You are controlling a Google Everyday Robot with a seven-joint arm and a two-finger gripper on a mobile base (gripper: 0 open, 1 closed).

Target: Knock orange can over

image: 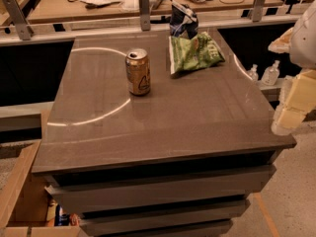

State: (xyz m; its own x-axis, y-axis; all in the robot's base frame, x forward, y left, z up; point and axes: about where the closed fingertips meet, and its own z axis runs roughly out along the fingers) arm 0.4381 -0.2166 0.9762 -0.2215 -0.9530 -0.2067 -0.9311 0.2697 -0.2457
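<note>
Arm (305,39) is way over on the right, mostly cut off at the edge. The pale yellowish gripper (290,113) hangs below it, angled down and left, in open air.

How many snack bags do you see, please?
2: a green bag, and a dark blue bag behind it at the far edge. The gripper hangs right of the table.

The orange can (138,72) stands upright on the grey table (163,127), left of centre; a green chip bag (195,53) lies to its upper right, apart from it, with a dark blue snack bag (183,21) just behind that; the gripper (289,113) hangs at the frame's right edge, beside the table.
</note>
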